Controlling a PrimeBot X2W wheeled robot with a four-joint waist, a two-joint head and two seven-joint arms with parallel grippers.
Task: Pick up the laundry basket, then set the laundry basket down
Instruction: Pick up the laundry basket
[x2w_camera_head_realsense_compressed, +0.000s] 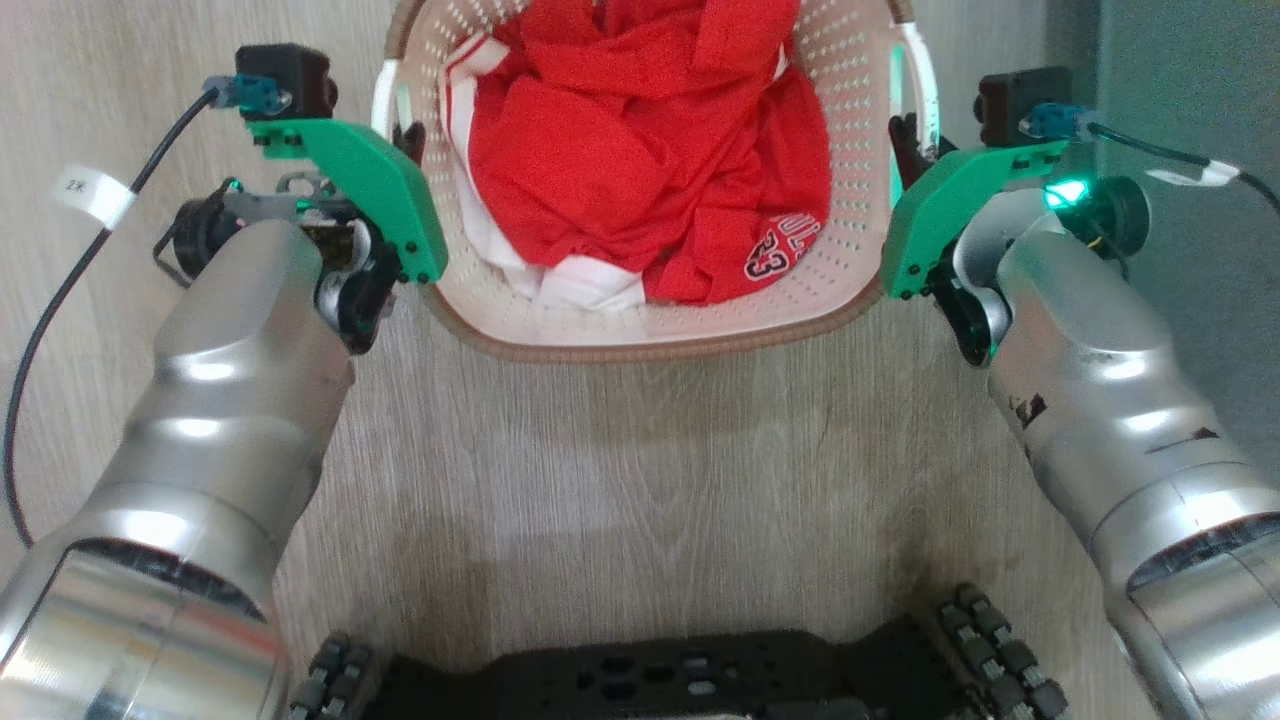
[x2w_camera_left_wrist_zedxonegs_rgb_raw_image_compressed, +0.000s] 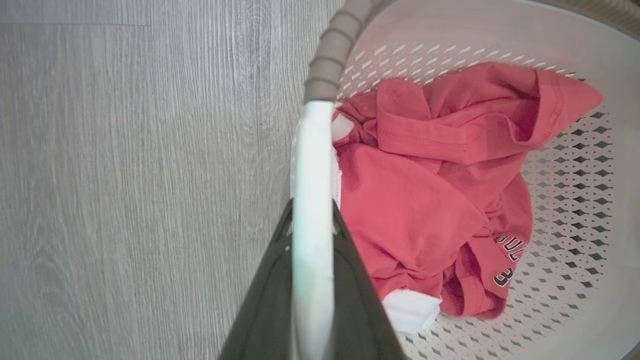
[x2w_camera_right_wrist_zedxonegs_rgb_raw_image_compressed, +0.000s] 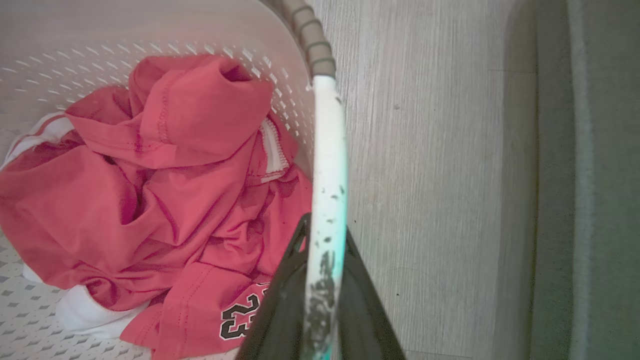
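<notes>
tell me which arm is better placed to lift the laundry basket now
Neither beats the other. The left gripper is shut on the left white handle and the right gripper is shut on the right white handle of the laundry basket, so a level lift likely needs both together.

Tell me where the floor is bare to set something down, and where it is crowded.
Bare floor lies between the laundry basket and the robot base, and left of the basket. Crowded: right, by the grey panel.

a crumpled red jersey (x2w_camera_head_realsense_compressed: 620, 160) and pale wood-grain floor (x2w_camera_head_realsense_compressed: 640, 450).
</notes>
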